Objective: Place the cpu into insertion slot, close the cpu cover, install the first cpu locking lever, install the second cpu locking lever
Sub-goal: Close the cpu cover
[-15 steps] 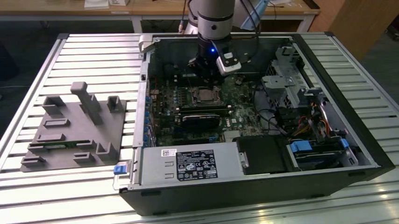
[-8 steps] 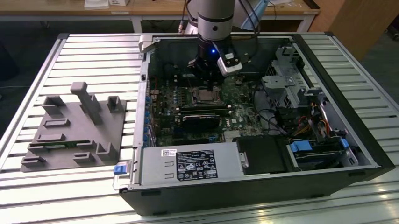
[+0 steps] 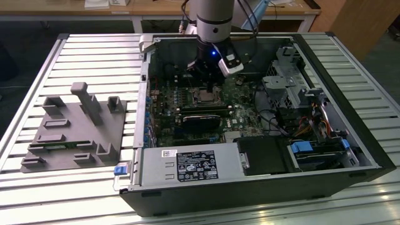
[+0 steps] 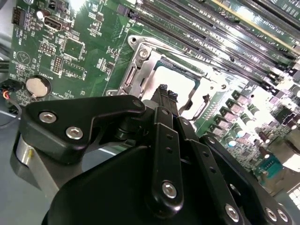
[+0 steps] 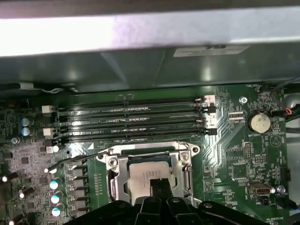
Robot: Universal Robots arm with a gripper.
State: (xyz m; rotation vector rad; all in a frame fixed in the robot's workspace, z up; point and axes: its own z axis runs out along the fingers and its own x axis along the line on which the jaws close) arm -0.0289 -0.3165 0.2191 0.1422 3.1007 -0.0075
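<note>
cpu (image 5: pixel 145 176) sits in the socket (image 5: pixel 108 161): one chip, silver top showing through the window of the cover (image 5: pixel 123 176). One cover, and it looks flat down over the chip. I count one wire lever (image 5: pixel 79 159), angling out from a socket corner rather than lying along the socket's side.

Gripper (image 5: pixel 157 187) hangs right over the cpu, with its tips above the chip's edge in both wrist views. Fingers (image 4: pixel 164 131) are pressed together with nothing held. I can't tell whether they touch the chip.

In the exterior view the one arm (image 3: pixel 212 18) drops vertically into the open case (image 3: pixel 368 154), wrist straight above the socket.

Just beside the socket are four memory slots (image 5: pixel 131 124), running parallel. One coin battery (image 5: pixel 258 123) sits further off, past the slots' ends.

Outside the case, well to the exterior view's left of the socket, one grey fixture (image 3: pixel 75 131) sits on the slatted table (image 3: pixel 93 51).
</note>
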